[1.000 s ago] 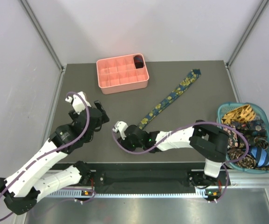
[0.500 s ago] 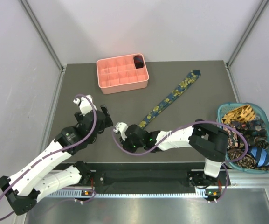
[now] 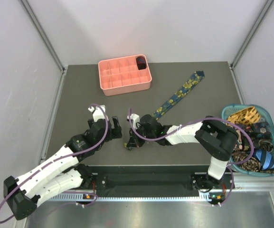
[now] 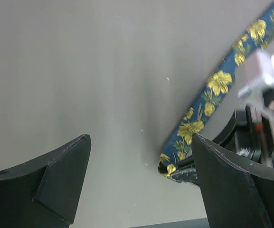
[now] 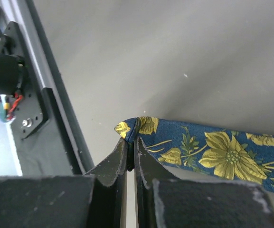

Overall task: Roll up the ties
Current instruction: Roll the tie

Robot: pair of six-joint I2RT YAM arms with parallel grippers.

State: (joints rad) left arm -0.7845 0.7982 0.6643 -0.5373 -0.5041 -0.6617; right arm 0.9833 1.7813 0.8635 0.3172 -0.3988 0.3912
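right gripper (image 5: 129, 142) is pinched shut on the near tip of the tie (image 5: 222, 156), long axis heading far-right; left gripper (image 4: 139, 140) gapes empty just beside that tip.

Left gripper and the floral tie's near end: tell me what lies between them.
Only bare table, as the left wrist view shows: the open left gripper faces the end of the floral tie, which the right gripper pinches.

The tie (image 3: 179, 93) across the frame's centre right is navy with yellow flowers; the tray (image 3: 125, 88) at upper centre is salmon-pink; the basket (image 3: 271, 124) at right is teal, holding a gold-striped tie (image 3: 243, 115) and a blue-striped tie (image 3: 268, 160); the desk (image 3: 80, 95) is dark grey.
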